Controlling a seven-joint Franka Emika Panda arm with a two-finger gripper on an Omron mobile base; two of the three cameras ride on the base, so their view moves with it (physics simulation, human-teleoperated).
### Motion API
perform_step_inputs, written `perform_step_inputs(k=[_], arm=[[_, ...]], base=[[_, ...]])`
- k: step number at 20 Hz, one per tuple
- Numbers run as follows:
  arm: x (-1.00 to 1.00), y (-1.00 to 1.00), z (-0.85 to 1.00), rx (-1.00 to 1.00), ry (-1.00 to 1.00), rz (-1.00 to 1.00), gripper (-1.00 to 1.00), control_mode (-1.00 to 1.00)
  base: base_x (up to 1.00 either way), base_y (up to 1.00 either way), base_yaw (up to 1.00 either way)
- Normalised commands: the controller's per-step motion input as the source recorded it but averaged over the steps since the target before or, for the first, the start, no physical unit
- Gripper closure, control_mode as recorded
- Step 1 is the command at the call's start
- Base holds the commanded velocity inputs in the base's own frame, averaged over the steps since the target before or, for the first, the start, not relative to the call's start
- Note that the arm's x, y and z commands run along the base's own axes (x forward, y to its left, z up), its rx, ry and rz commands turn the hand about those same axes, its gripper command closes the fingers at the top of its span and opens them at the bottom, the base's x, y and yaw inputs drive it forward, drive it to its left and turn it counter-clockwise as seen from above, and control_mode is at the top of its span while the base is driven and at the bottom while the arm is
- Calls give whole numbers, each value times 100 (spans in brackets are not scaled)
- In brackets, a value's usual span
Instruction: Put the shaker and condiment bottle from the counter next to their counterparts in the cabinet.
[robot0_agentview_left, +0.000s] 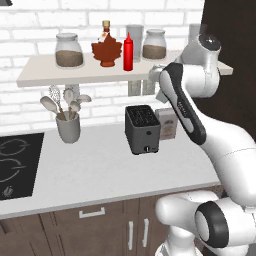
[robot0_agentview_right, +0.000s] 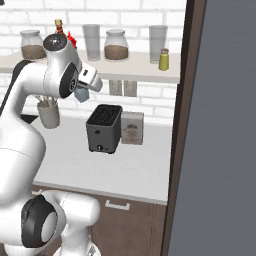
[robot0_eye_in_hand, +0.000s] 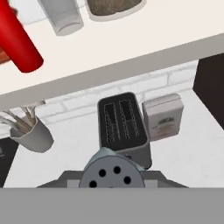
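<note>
While the arm is raised just under the front edge of the shelf (robot0_agentview_left: 40, 75), the shaker (robot0_eye_in_hand: 114, 170) sits at the gripper (robot0_agentview_right: 82, 92), cap toward the hand camera, perforated grey top facing it, so its long axis runs along the gripper. In the right base view it shows as a small pale blue-grey shape below the hand, clear of the counter (robot0_agentview_left: 125, 170). Fingertips are hidden behind the cap, so I cannot tell directly how the jaws stand.

The red bottle (robot0_agentview_left: 128, 52) is already on the shelf, upright, nozzle up, just right of the maple-leaf syrup bottle (robot0_agentview_left: 106, 48), close but whether touching is unclear. The yellow-green shaker (robot0_agentview_right: 163, 59) stands upright near the shelf's right end, beside a tall clear glass (robot0_agentview_right: 158, 44).

On the counter: toaster (robot0_agentview_left: 142, 129) with a small box (robot0_agentview_left: 167, 123) touching or just beside its right side, and a utensil cup (robot0_agentview_left: 68, 127) to the left, near the cooktop (robot0_agentview_left: 17, 165).
</note>
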Motion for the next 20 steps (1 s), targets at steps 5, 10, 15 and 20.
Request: perform_step_inputs(k=[5, 10, 15, 20], arm=[[-8, -37, 42, 5, -1, 0, 100, -100], [-8, -35, 33, 13, -1, -1, 100, -100], [0, -33, 72, 5, 6, -5, 100, -100], [-5, -20, 8, 10, -1, 0, 100, -100]], base=[[0, 0, 0], [0, 0, 0], [0, 0, 0], [0, 0, 0]])
